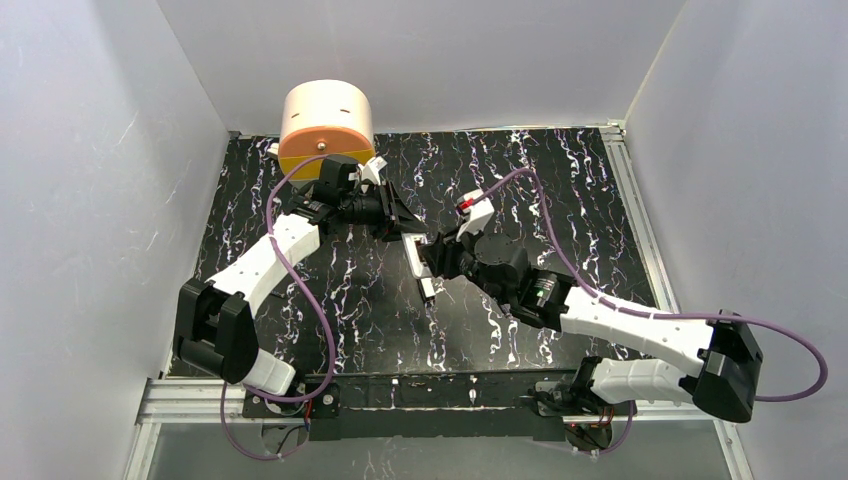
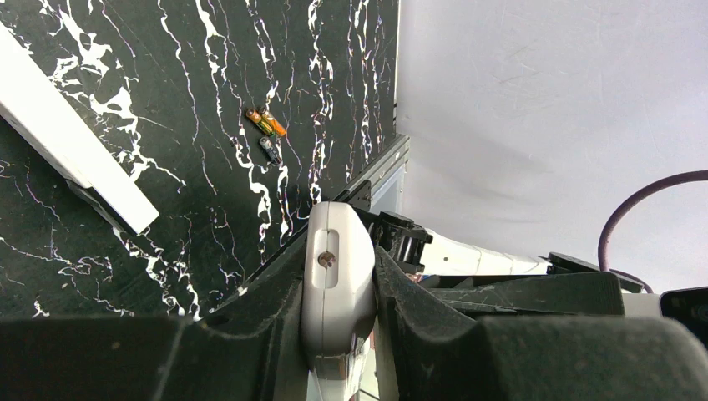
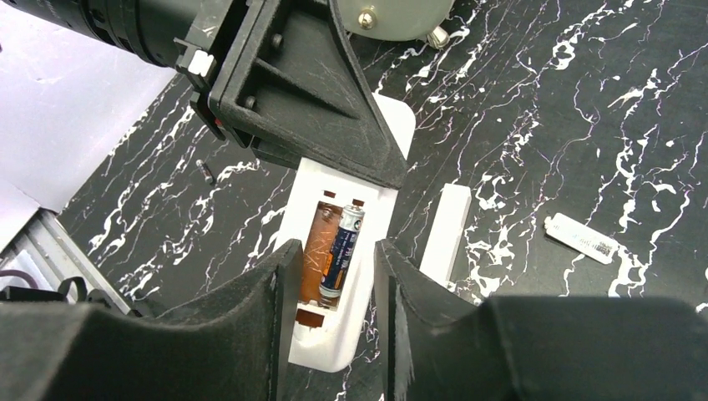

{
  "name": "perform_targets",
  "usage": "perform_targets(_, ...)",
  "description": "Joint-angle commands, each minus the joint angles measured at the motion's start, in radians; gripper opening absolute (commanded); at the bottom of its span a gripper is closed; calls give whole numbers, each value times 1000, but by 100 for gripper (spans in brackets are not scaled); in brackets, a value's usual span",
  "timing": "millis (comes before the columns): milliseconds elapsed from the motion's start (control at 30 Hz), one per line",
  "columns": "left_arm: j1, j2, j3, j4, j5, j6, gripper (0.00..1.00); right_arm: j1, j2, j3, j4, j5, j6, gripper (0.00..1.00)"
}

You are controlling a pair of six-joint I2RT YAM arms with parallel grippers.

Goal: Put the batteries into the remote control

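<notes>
Right end effector (image 3: 336, 267) jaws apart, one either side of the near end of the remote control (image 3: 332, 344), over the middle of the surface (image 1: 520, 320). Remote lies back-up with the compartment open, one battery (image 3: 344, 251) seated lengthwise inside. Left end effector (image 2: 336, 276) clamped narrow on its far end; plain white bar (image 3: 447, 230) just beside

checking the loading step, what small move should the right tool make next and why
Probably lift the right tool straight back off the remote control. Its jaws stand apart either side of a battery that lies in the open bay, ungripped, while the left tool clamps the remote. Loose batteries wait on the table.
</notes>
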Motion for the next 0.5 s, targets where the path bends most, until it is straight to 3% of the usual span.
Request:
perform_targets(0, 2, -9, 34, 12, 10, 17, 0, 0, -46, 45, 2, 6, 58, 49)
perform_targets(133, 2, -21, -1, 113, 1, 9, 0, -27, -55, 65, 10, -27, 149, 67)
perform_targets(200, 5, -29, -20, 169, -29, 6, 0, -86, -47, 66, 35, -97, 275, 76)
perform_targets(367, 7, -24, -7, 274, -107, 6, 0, -326, -15, 60, 66, -269, 618, 90)
perform_targets(467, 11, -11, 18, 292, -143, -5, 0, -392, -7, 33, 101, -319, 784, 95)
